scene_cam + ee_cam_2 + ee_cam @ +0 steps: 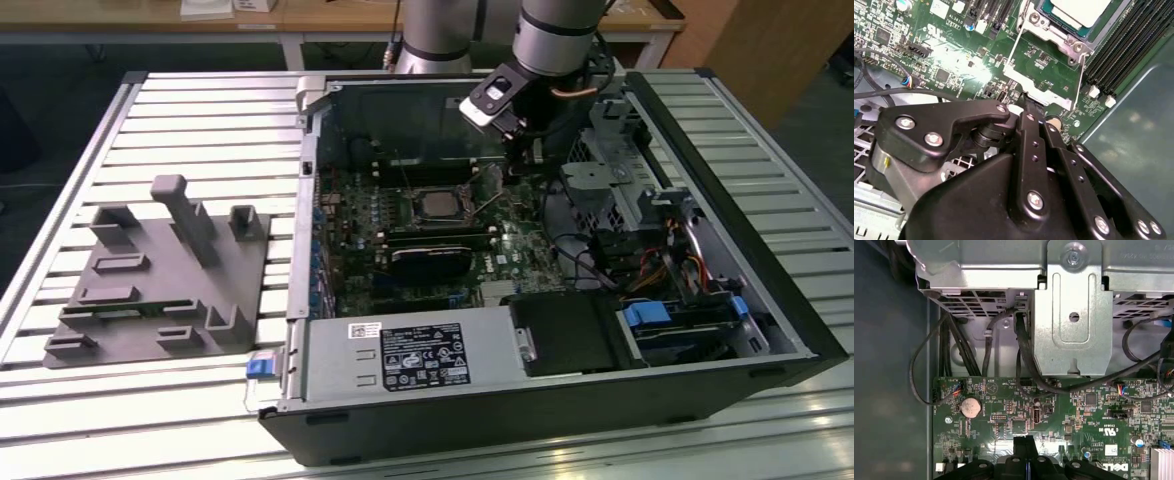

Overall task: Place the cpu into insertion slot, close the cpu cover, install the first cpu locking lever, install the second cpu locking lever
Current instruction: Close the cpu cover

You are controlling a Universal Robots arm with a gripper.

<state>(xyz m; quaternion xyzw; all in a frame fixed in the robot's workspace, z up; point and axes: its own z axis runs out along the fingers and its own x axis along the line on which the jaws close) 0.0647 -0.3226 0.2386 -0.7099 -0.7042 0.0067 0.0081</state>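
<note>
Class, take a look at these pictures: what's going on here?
A robot arm has its pincer, fingers together, down inside an open computer case, with the tip close to the motherboard near the cpu cover. The cpu already sits in place, showing through the cover's window.

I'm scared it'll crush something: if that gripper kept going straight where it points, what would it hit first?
Probably the edge of the silvery cpu cover, which the gripper sits right beside in the second wrist view; if it slips past, the green motherboard. Depth is unclear.
</note>
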